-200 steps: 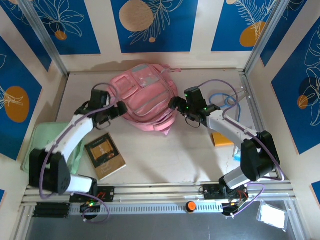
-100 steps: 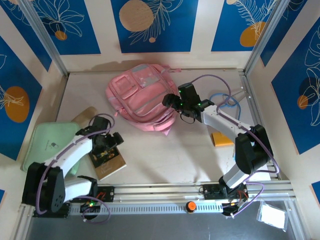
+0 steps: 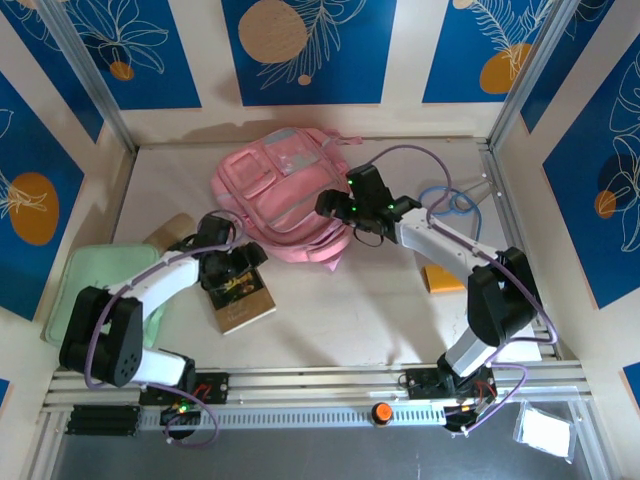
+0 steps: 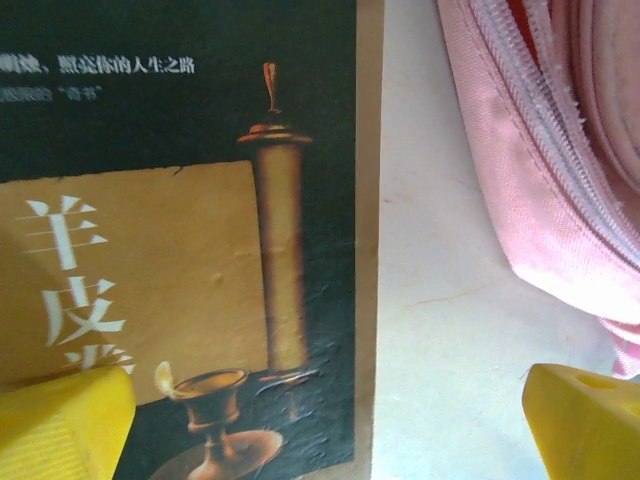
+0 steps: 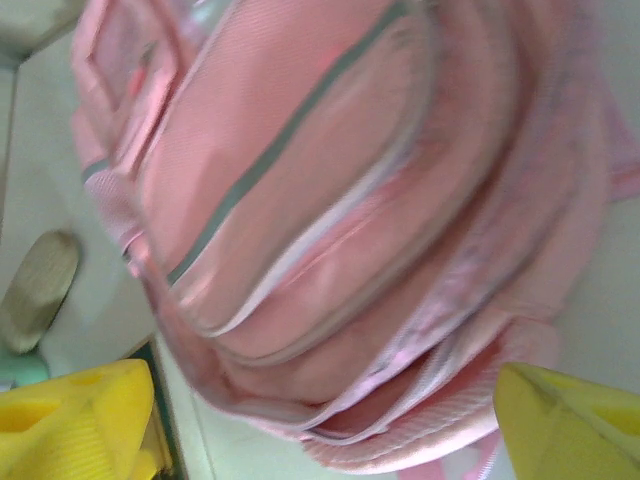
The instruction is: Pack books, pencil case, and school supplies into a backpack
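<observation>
The left pincer (image 3: 240, 272) is spread wide and empty over a thin brown dark-pictured book (image 3: 245, 303), laid on the pale counter (image 3: 360, 300) beside a pink fabric backpack (image 3: 275, 190); the right pincer (image 3: 328, 205), equally wide and empty, is held over that backpack.

Pink backpack (image 3: 280, 200) flat, mid-table; brown book (image 3: 248, 303) flat nearby; tan pencil case (image 3: 168, 231), seemingly, leftward.

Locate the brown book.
Top view: the brown book lies flat left of centre, just in front of the pink backpack, right of the pale green item.
</observation>
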`<state>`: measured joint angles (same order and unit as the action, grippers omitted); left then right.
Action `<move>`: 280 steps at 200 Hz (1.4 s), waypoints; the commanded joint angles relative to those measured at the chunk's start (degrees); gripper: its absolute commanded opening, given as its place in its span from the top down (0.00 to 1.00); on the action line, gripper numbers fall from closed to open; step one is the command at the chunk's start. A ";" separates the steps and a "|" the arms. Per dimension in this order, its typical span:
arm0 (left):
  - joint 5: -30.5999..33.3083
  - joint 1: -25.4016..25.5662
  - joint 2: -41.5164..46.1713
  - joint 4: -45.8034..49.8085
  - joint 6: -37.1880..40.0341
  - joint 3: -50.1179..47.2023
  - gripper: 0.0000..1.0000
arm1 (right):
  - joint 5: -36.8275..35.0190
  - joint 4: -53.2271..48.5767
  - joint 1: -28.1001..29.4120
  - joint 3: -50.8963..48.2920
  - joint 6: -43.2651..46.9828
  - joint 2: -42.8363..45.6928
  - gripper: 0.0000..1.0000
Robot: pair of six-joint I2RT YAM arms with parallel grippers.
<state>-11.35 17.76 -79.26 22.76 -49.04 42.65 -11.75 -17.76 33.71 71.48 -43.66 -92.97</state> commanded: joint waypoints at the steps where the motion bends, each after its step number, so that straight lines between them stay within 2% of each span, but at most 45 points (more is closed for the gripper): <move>1: 4.10 -1.22 4.17 9.34 5.22 3.12 0.00 | 4.39 -2.66 4.14 5.07 6.86 -2.75 0.13; 37: 9.24 -7.19 11.55 16.93 9.33 1.47 0.00 | 7.80 -7.32 12.50 13.97 14.05 -11.59 0.19; 69: 6.51 -12.21 14.50 16.39 9.46 -3.24 0.00 | 11.34 -12.12 17.48 22.98 16.97 -21.06 0.28; 93: 2.36 -14.72 14.84 13.04 8.71 -7.28 0.00 | 10.95 -15.56 19.48 28.53 17.99 -26.99 0.36; 131: 0.88 -15.47 14.42 11.07 8.93 -9.73 0.07 | 8.08 -21.08 20.39 36.71 17.39 -35.00 0.50; 168: -0.09 -15.56 13.71 9.06 9.40 -11.14 0.17 | 6.26 -23.57 20.42 41.34 16.77 -39.87 0.55; 233: -2.25 -15.65 9.92 5.71 10.75 -11.53 0.33 | 7.88 -26.68 20.37 45.32 16.68 -44.70 0.67; 280: -3.35 -15.65 8.12 4.31 10.83 -11.84 0.35 | 8.28 -27.17 20.34 44.03 16.77 -46.31 0.70</move>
<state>-12.51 2.74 -70.35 28.51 -38.92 31.48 -4.47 -41.87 54.00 115.13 -27.00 -136.99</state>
